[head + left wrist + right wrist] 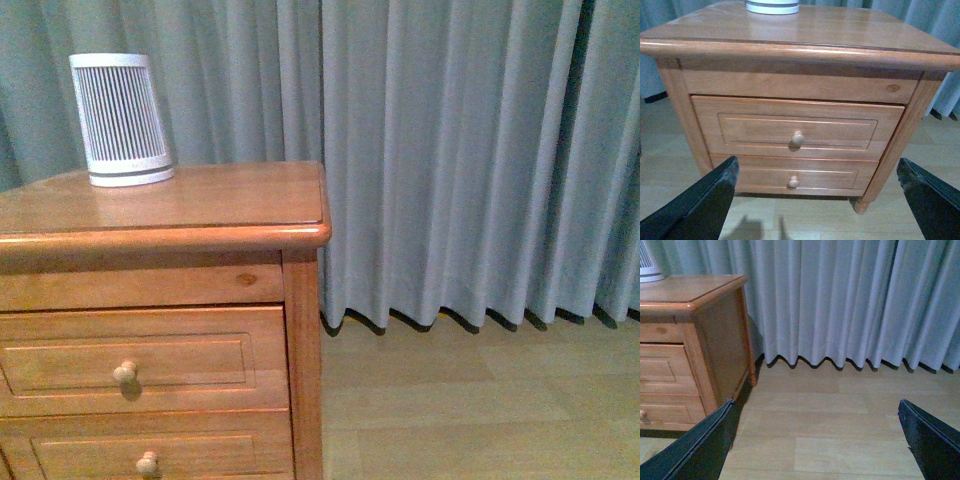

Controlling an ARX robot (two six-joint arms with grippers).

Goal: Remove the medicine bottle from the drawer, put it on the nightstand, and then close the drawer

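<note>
The orange-brown nightstand point(200, 205) stands at the left of the front view; it also shows in the left wrist view point(840, 35) and the right wrist view point(695, 290). Its upper drawer point(755, 127) is shut, with a round wooden knob point(798, 138), and shows in the front view point(60, 360) too. The medicine bottle is hidden. My left gripper point(817, 200) is open and empty, some way in front of the drawers and low. My right gripper point(817, 440) is open and empty over the floor, to the right of the nightstand. Neither arm shows in the front view.
A large white tapered device with dark slats point(120, 120) stands on the nightstand's top at the back left. The lower drawer point(830, 175) is shut. Grey curtains point(470, 150) hang behind. Pale wood floor point(840, 430) lies to the right.
</note>
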